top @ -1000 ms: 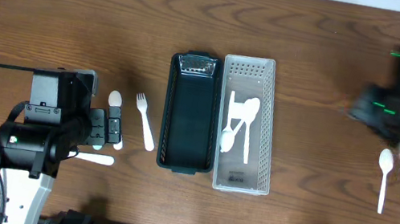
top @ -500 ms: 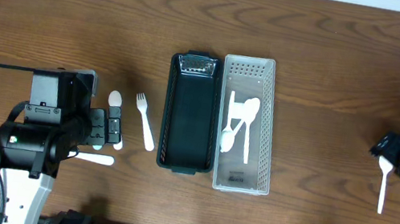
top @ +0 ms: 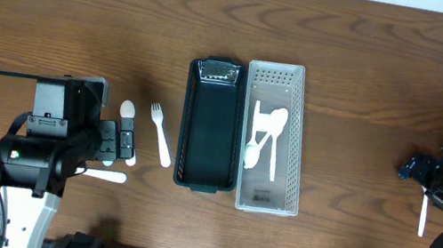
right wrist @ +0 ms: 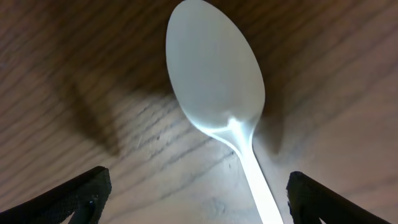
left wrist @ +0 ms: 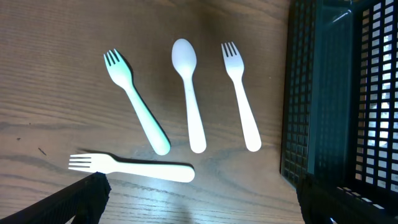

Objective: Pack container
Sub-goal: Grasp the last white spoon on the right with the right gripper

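The right gripper (right wrist: 198, 198) hovers low over a white plastic spoon (right wrist: 214, 81) lying on the wooden table (right wrist: 68, 68). Its fingers (right wrist: 74, 198) are spread wide and hold nothing. The spoon's bowl lies just ahead of the fingers, centred between them, with the handle running back through the gap, probably lined up for a pinch at the neck. The white basket (top: 303, 111), with packed spoons (top: 255, 152) inside, sits well away beside a black tray (top: 187, 118). The left gripper (left wrist: 205, 202), also wide and empty, hangs over three forks (left wrist: 239, 93) and a loose spoon (left wrist: 188, 93).
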Controlling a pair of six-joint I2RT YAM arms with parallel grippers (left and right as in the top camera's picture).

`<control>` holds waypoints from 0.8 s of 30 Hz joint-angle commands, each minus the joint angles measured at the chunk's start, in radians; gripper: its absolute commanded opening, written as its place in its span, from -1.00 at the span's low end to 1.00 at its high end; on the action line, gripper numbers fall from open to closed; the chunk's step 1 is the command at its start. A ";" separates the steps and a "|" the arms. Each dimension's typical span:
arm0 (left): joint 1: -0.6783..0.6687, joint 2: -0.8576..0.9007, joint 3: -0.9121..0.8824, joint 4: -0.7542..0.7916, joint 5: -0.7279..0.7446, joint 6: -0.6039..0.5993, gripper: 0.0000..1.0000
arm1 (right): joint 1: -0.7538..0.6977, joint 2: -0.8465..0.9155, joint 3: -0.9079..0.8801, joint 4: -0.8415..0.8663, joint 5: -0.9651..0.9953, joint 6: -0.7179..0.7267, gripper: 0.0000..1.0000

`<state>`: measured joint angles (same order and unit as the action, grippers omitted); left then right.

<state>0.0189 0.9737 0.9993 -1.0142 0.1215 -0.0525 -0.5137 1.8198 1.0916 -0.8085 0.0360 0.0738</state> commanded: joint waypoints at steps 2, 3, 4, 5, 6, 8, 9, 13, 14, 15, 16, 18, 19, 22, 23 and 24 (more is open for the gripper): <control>0.004 0.002 0.017 -0.003 0.002 -0.005 0.96 | -0.011 0.027 0.000 0.011 -0.006 -0.016 0.86; 0.004 0.002 0.017 -0.003 0.002 -0.005 0.96 | -0.011 0.032 0.000 0.013 -0.006 -0.016 0.86; 0.004 0.002 0.017 -0.002 0.002 -0.005 0.96 | -0.011 0.035 -0.001 0.016 -0.007 -0.016 0.86; 0.004 0.002 0.017 -0.002 0.002 -0.005 0.96 | -0.011 0.039 -0.002 0.017 -0.007 -0.016 0.86; 0.004 0.002 0.017 -0.003 0.002 -0.005 0.96 | -0.011 0.042 -0.002 0.017 -0.007 -0.016 0.86; 0.004 0.002 0.017 -0.003 0.002 -0.005 0.96 | -0.011 0.048 -0.002 0.018 -0.008 -0.016 0.85; 0.004 0.002 0.017 -0.003 0.002 -0.005 0.96 | -0.011 0.050 -0.002 0.018 -0.008 -0.016 0.83; 0.004 0.002 0.017 -0.002 0.002 -0.005 0.96 | -0.011 0.050 -0.002 0.020 -0.009 -0.016 0.73; 0.004 0.002 0.017 -0.002 0.002 -0.005 0.96 | -0.011 0.050 -0.002 0.020 -0.013 -0.016 0.69; 0.004 0.002 0.017 -0.002 0.002 -0.005 0.96 | -0.011 0.050 -0.002 0.021 -0.018 -0.016 0.64; 0.004 0.002 0.017 -0.003 0.002 -0.005 0.96 | -0.011 0.050 -0.002 0.021 -0.019 -0.016 0.54; 0.004 0.002 0.017 -0.003 0.002 -0.005 0.96 | -0.011 0.050 -0.002 0.021 -0.019 -0.016 0.35; 0.004 0.002 0.017 -0.002 0.002 -0.005 0.96 | -0.011 0.050 -0.002 0.021 -0.024 -0.016 0.28; 0.004 0.002 0.017 -0.002 0.002 -0.005 0.96 | -0.011 0.050 -0.002 0.024 -0.047 -0.016 0.12; 0.004 0.002 0.017 -0.002 0.002 -0.005 0.96 | -0.011 0.050 -0.002 0.024 -0.049 -0.016 0.08; 0.004 0.002 0.017 -0.002 0.002 -0.005 0.96 | -0.011 0.050 -0.002 0.024 -0.048 -0.016 0.04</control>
<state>0.0189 0.9737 0.9993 -1.0142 0.1215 -0.0525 -0.5140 1.8568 1.0916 -0.7872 0.0090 0.0589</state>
